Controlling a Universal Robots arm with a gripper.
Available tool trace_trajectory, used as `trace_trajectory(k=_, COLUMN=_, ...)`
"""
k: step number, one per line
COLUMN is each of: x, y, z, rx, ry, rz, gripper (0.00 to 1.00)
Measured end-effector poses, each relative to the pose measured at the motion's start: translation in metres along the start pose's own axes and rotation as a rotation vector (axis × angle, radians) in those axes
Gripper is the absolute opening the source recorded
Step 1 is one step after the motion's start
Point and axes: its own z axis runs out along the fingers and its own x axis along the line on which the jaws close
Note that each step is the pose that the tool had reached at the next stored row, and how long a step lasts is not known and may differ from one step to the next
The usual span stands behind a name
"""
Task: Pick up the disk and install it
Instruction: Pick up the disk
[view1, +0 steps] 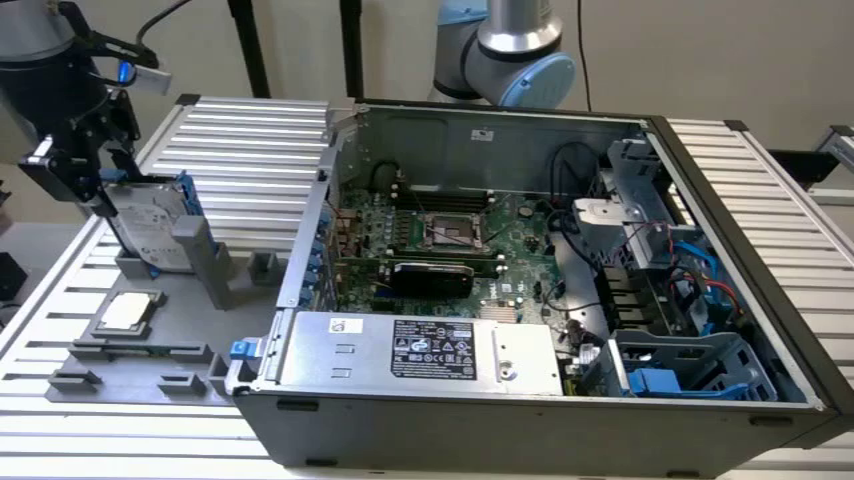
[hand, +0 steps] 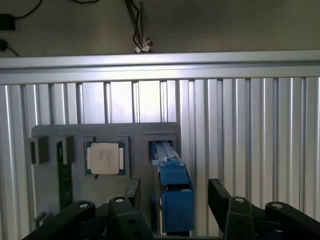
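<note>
Claw (hand: 174, 194) hangs pointing down, jaws spread apart

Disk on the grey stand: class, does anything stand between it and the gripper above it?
Nothing visible does. The gripper hangs right over the upright disk, fingers open either side of its blue frame.

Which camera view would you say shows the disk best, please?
The exterior view: the disk stands upright in the grey holder, its silver face and blue frame visible. The wrist view gives its narrow blue edge, end-on.
</note>
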Motion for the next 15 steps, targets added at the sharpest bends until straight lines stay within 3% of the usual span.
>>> trace_trajectory(k=4, x=0.0002, y=0.0000, z=0.0042, rx=0.0001, ry=0.0001, rz=0.000, gripper=1.00)
trace_trajectory(k=15, x=0.0019, y=-0.0001, z=0.0045, rx=-0.0002, ry=0.0001, rz=0.000, gripper=1.00)
